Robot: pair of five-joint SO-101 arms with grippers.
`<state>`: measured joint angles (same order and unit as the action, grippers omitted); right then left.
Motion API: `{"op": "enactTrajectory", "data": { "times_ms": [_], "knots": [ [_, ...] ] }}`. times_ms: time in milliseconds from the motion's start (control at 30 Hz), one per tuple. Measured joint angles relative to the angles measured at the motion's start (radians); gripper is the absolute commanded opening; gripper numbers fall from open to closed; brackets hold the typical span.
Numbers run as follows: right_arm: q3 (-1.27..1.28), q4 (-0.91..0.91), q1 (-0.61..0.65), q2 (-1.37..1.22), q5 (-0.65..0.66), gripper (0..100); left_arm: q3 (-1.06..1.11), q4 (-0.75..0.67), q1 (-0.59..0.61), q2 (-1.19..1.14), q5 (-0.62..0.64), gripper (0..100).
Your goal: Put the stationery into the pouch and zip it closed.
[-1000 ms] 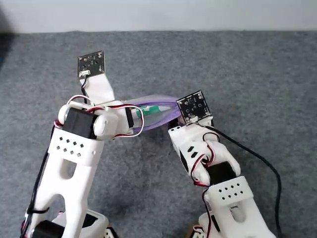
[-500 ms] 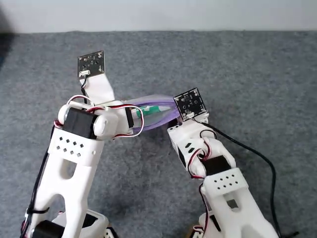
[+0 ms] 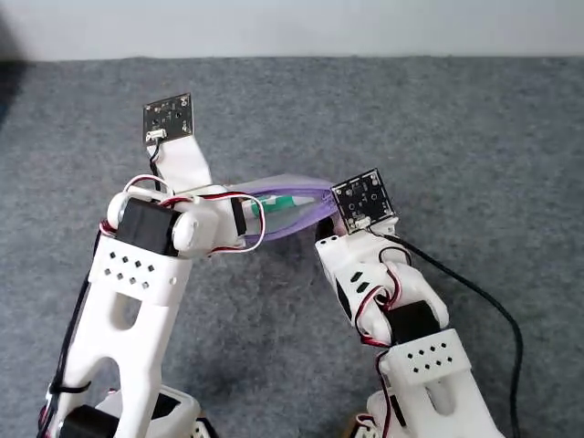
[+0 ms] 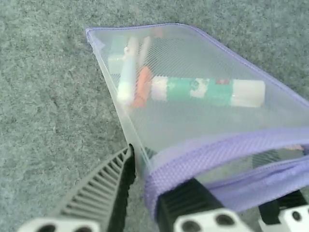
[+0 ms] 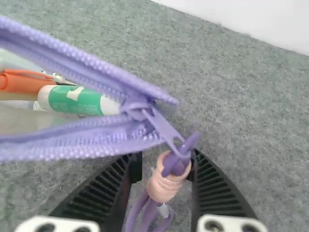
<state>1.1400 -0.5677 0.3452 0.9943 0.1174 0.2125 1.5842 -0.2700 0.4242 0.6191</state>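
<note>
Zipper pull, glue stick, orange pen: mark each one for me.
zipper pull (image 5: 168, 131): right wrist view, middle of the purple tab.
glue stick (image 4: 203, 91): left wrist view, green label on its body.
orange pen (image 4: 142, 87): left wrist view, middle of its barrel.

Surface: grey felt-like mat (image 3: 511, 137), short speckled nap, covering the whole working area. Backdrop: plain white wall (image 3: 292, 27), running along the mat's far edge. Dark patch (image 3: 7, 64) at one far corner, indistinct. Light: even, shadows soft.
</note>
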Motion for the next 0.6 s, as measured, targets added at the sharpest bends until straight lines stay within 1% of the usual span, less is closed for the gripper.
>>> {"op": "enactTrajectory", "data": {
  "times_ms": [233, 400, 600],
  "knots": [
    [0.0, -0.005, 0.0, 0.005, 0.0, 16.2, 0.0, 0.0, 0.0, 0.0, 0.0, 1],
    [0.0, -0.071, 0.0, 0.015, 0.0, 16.2, 0.0, 0.0, 0.0, 0.0, 0.0, 1],
    [0.0, -0.052, 0.0, 0.015, 0.0, 16.2, 0.0, 0.0, 0.0, 0.0, 0.0, 1]
  ]
}}
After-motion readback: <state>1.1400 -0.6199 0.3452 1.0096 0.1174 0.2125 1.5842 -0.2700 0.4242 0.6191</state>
